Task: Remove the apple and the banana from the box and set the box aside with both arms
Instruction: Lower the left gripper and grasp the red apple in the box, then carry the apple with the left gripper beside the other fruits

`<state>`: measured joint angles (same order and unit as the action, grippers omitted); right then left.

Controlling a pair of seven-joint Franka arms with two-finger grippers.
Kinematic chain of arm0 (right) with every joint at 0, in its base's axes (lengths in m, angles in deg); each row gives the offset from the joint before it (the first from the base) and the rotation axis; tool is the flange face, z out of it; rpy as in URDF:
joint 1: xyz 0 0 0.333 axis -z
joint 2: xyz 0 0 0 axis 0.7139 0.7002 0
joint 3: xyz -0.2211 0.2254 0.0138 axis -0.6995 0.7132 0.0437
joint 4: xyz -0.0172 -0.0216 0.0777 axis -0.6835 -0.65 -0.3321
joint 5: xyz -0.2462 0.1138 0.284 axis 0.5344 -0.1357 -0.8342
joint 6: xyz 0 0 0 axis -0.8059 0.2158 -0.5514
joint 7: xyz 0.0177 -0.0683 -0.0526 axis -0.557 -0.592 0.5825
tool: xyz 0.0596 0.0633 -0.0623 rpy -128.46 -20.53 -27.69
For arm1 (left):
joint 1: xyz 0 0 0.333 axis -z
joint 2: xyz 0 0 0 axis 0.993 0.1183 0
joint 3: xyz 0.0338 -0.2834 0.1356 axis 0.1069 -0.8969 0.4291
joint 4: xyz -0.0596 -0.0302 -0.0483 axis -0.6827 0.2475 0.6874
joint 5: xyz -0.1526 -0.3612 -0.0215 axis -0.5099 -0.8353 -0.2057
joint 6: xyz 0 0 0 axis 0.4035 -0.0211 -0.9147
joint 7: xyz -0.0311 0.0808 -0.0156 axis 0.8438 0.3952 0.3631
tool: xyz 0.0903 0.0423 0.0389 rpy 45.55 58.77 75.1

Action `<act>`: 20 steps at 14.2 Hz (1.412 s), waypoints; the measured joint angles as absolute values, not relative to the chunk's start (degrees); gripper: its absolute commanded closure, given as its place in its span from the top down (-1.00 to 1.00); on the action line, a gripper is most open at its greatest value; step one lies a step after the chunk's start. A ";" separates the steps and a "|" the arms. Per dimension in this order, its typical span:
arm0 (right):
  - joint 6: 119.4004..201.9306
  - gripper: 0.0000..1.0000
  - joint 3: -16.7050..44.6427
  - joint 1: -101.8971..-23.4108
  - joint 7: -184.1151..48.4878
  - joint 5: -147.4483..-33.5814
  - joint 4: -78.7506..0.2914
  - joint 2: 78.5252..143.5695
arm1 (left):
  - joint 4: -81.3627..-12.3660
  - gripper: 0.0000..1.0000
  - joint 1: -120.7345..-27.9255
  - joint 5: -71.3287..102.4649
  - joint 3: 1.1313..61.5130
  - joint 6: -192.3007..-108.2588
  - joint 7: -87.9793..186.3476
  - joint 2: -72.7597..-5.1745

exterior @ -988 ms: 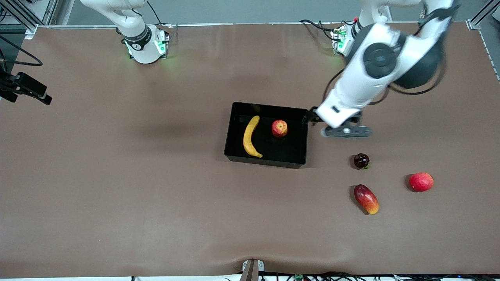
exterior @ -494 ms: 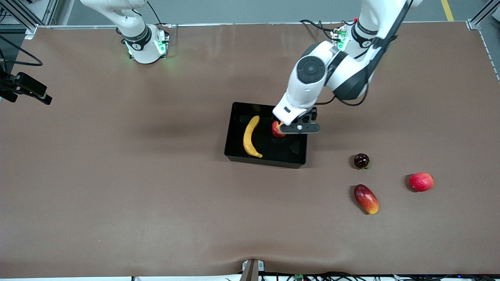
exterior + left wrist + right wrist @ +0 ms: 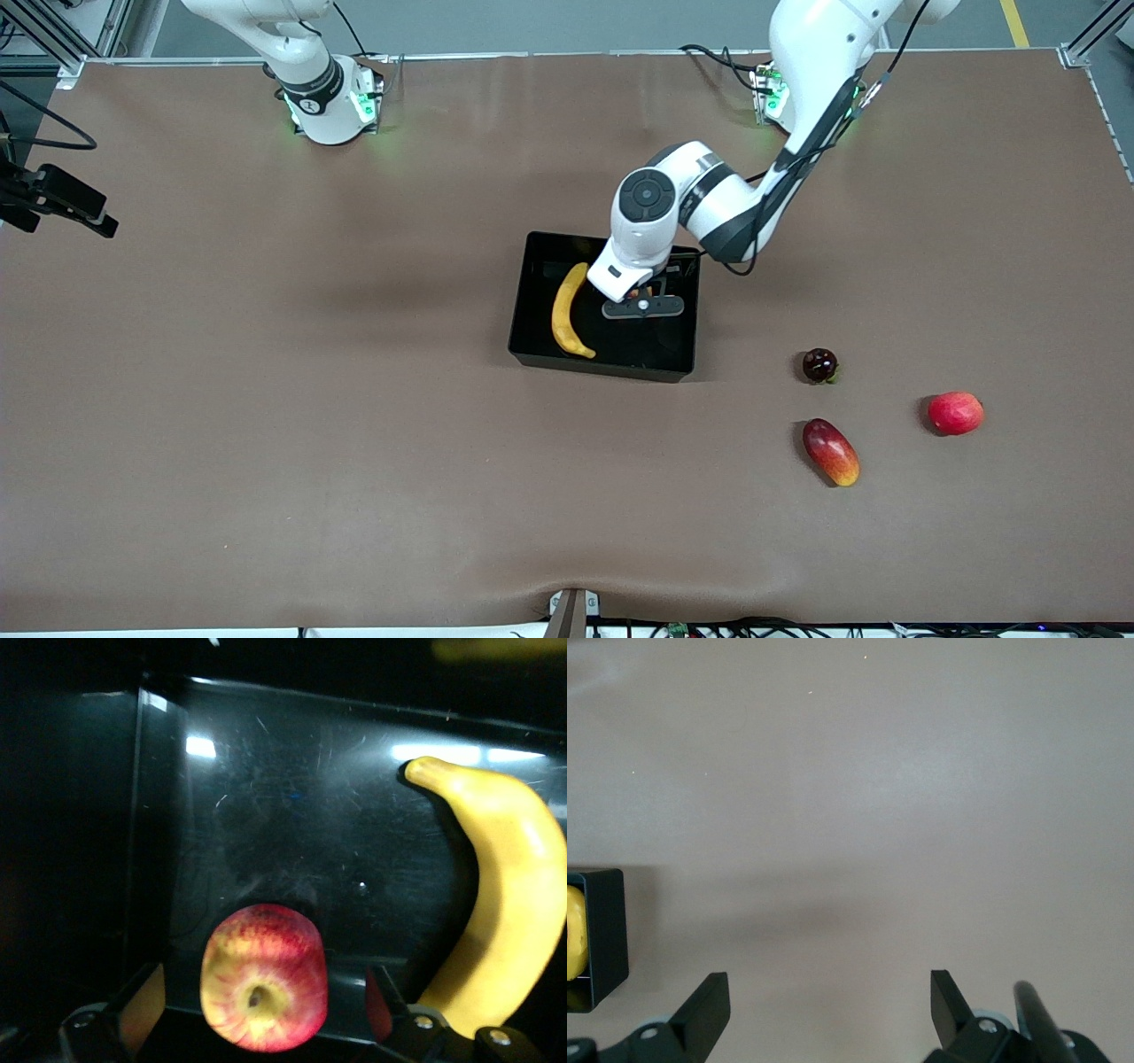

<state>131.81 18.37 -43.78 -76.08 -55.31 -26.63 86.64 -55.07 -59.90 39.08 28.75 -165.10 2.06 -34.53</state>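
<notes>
Black fingers (image 3: 383, 1005) of the left gripper (image 3: 263, 1010) are standing wide, straddling the apple (image 3: 264, 978) inside the box (image 3: 532, 301); right gripper (image 3: 830, 1005) is waiting wide open over bare table (image 3: 859, 797).

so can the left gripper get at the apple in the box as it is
Probably yes: the left gripper hangs open right over the apple in the box, a finger on each side, and the banana lies clear.

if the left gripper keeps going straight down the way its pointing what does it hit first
Most likely the apple: the left gripper hangs open over the box, the apple between its fingers, banana beside. How high it hangs is unclear.
</notes>
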 measured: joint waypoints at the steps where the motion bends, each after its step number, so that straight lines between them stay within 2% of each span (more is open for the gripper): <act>1: 131.81 1.00 18.37 -43.78 -76.08 -55.31 -26.63 86.64 | -55.06 1.00 -59.65 39.49 28.75 -165.42 1.54 -33.82; 2: 131.81 1.00 18.38 -43.78 -76.08 -55.31 -26.63 86.64 | -55.05 0.98 -59.56 39.59 28.75 -165.53 1.33 -33.41; 5: 131.80 1.00 18.37 -43.78 -76.08 -55.31 -26.63 86.64 | -55.04 -0.24 -59.55 39.65 28.76 -165.54 0.48 -33.06; 7: 131.80 1.00 18.36 -43.78 -76.08 -55.31 -26.63 86.64 | -55.04 -0.99 -59.55 39.66 28.76 -165.51 0.41 -33.04; 12: 131.80 1.00 18.35 -43.77 -76.08 -55.31 -26.63 86.65 | -53.74 -1.00 -59.55 39.72 28.75 -163.14 0.19 -33.11; 18: 131.93 1.00 18.30 -43.71 -76.08 -55.33 -26.63 86.65 | -41.93 -1.00 -59.99 40.09 28.80 -147.60 2.51 -37.23; 20: 131.93 1.00 18.30 -43.71 -76.08 -55.34 -26.63 86.70 | -39.31 -1.00 -61.47 40.09 28.97 -145.34 5.32 -39.35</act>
<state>131.93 18.30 -43.71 -76.08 -55.34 -26.63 86.70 -39.31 -61.47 40.09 28.97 -145.34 5.32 -39.35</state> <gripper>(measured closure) 0.000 0.357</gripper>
